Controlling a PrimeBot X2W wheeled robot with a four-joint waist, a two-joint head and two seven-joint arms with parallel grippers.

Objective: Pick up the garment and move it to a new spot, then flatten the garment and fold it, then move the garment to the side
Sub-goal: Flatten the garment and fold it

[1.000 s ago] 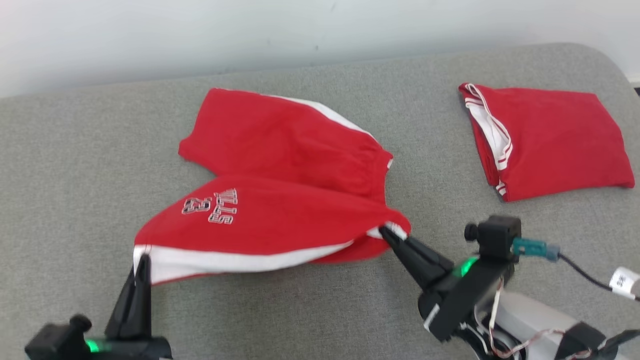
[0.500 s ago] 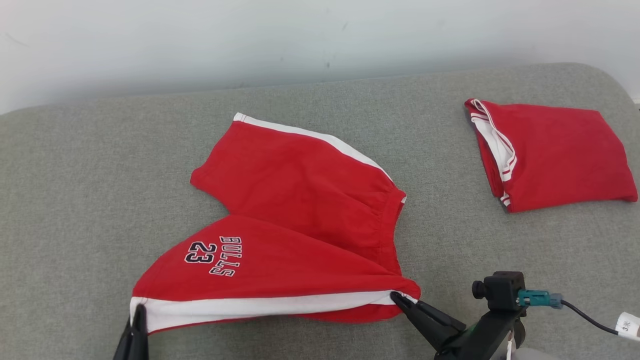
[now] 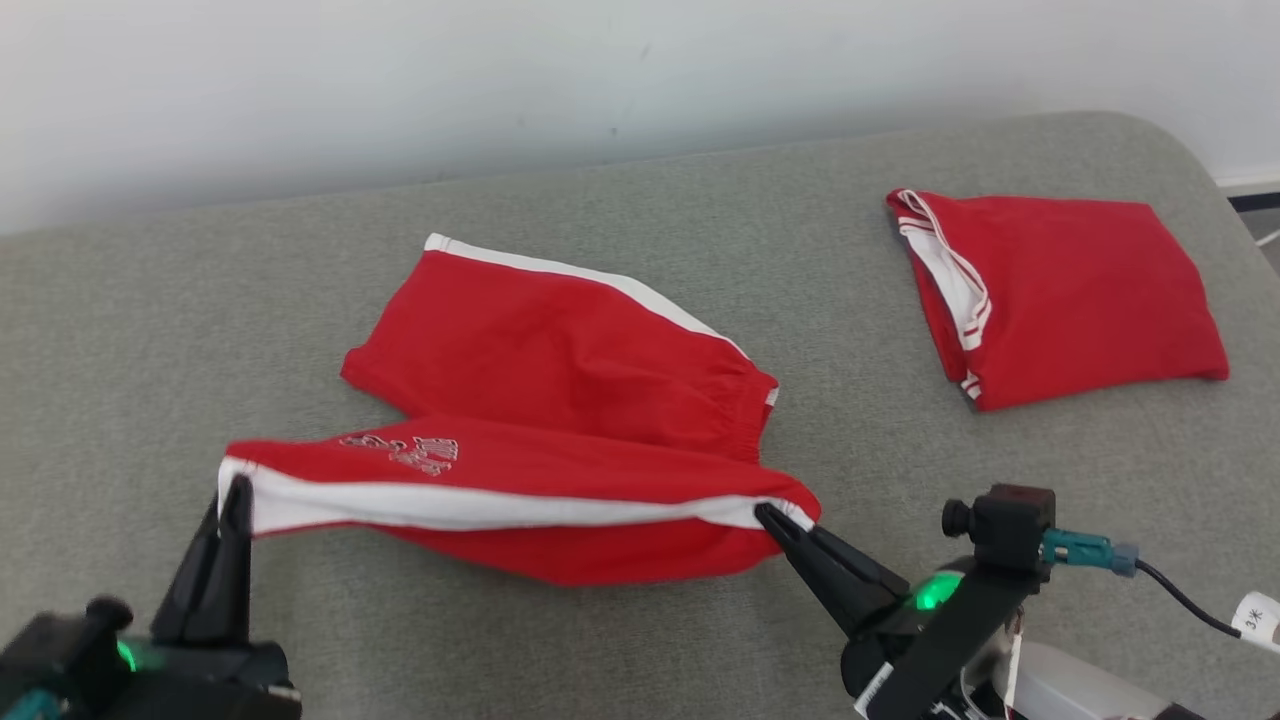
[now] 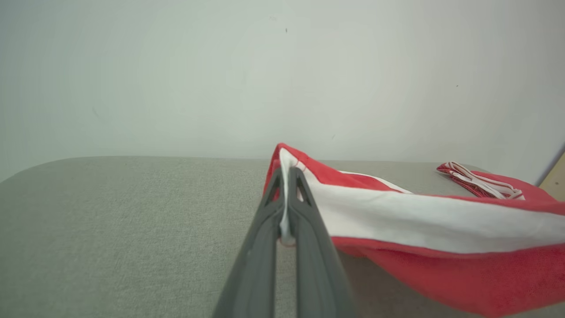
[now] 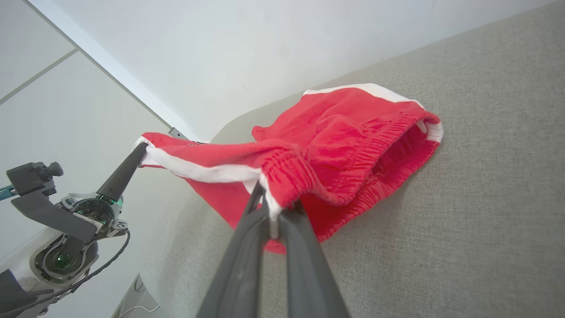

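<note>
Head view | left gripper [image 3: 238, 487] pinches shorts [image 3: 560, 350] hem, right gripper [image 3: 763, 511] pinches waistband | held edge runs left-right; flat leg lies farther.

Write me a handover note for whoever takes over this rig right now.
Left gripper: shut on the shorts, at the near leg's hem corner.
Right gripper: shut on the shorts, at the waistband corner.
Shorts: near leg lifted, stretched between the grippers; far leg flat on the grey cushion.
Folded red garment lies to the right.
Done: shorts laid out, gripped.
Left: fold, likely near leg over far, then move aside.
</note>
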